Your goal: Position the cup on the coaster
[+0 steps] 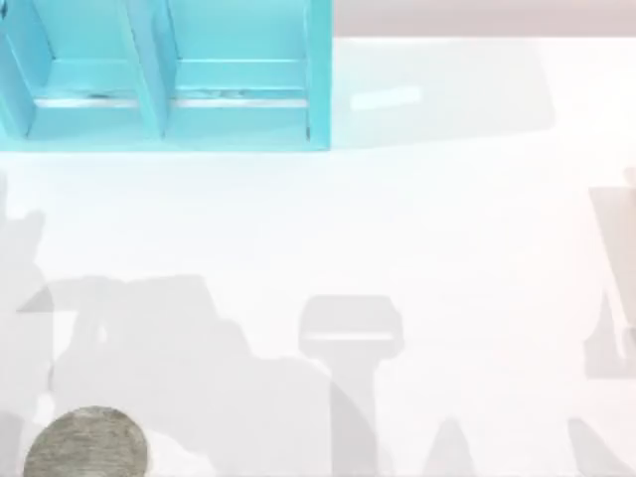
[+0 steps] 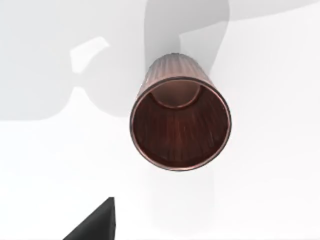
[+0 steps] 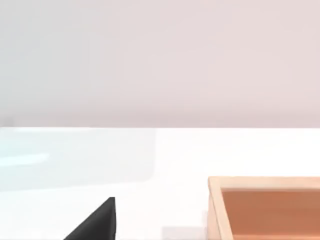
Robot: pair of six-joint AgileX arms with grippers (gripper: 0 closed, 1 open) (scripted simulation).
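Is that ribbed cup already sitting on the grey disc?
Apart. The left wrist view shows the cup upright on bare white table, no disc under it. The top view shows the coaster lying bare at the table's front left.

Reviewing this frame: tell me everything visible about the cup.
The cup appears in the left wrist view, seen from above into its open mouth. It is round, with a ribbed coppery-brown outer wall, a thin rim and a dark reddish-brown inside that looks empty. It stands upright on the white table, casting a soft shadow. Nothing touches it; a dark gripper part sits apart from it at the picture's edge.
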